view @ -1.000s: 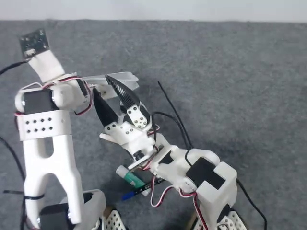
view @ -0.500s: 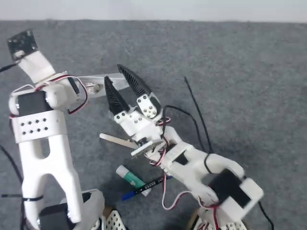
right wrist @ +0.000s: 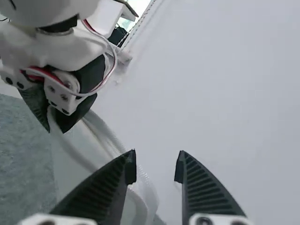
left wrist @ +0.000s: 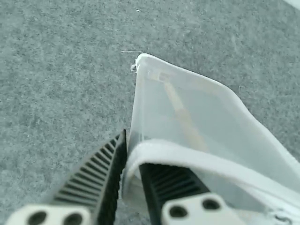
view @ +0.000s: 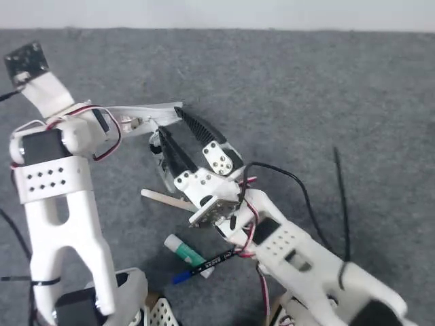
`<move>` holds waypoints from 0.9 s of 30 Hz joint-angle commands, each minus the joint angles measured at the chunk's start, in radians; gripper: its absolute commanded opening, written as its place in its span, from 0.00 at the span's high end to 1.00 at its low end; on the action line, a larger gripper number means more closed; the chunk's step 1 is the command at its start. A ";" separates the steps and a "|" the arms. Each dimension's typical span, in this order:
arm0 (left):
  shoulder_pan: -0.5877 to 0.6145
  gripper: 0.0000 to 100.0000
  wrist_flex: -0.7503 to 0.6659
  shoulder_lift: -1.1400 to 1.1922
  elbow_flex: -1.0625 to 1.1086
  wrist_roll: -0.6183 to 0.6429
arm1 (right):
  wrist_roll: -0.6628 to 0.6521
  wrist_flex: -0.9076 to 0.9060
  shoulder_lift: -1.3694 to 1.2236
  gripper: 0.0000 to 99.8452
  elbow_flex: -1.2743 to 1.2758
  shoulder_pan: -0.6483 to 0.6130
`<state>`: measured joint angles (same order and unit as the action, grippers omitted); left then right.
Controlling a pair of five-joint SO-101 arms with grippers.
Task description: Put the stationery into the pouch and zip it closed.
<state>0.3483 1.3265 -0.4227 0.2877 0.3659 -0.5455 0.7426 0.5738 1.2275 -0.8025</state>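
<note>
From above, the grey worktop (view: 326, 88) carries a flat wooden stick (view: 163, 197), a glue stick (view: 183, 249) and a pen (view: 204, 266), the last two lying together near the arms' bases and well apart from both grippers. The see-through pouch (view: 160, 109) hangs lifted at one end, its white zip edge pinched in the closed left gripper (view: 139, 123). The left wrist view shows that hold close up: the left gripper (left wrist: 133, 154) clamps the rim of the pouch (left wrist: 197, 117), and a tan stick (left wrist: 180, 110) shows through the plastic, inside or beneath I cannot tell. The right gripper (view: 170, 122) has its fingers spread, right at the pouch's mouth. Its own camera shows the spread (right wrist: 155, 157), the rim (right wrist: 101, 133) beside one finger and the left gripper (right wrist: 54, 119) farther off. The print on the glue stick's green label and on the pen is too small to read
</note>
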 commanded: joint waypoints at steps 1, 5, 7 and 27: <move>0.009 0.99 -0.031 -0.048 -0.012 -0.006 | 0.137 -0.254 0.226 0.87 0.003 0.047; 0.009 0.99 -0.031 -0.048 -0.012 -0.006 | 0.292 -0.507 0.383 0.87 -0.005 0.113; 0.008 0.99 -0.031 -0.048 -0.012 -0.006 | 0.353 -0.638 0.450 0.87 -0.008 0.137; 0.115 0.99 -0.037 -0.055 -0.033 0.018 | 0.621 -1.497 0.435 0.87 -0.184 0.159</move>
<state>0.3913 1.3265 -0.4227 0.2877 0.3659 0.0545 -0.6183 1.1201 1.1937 -0.6490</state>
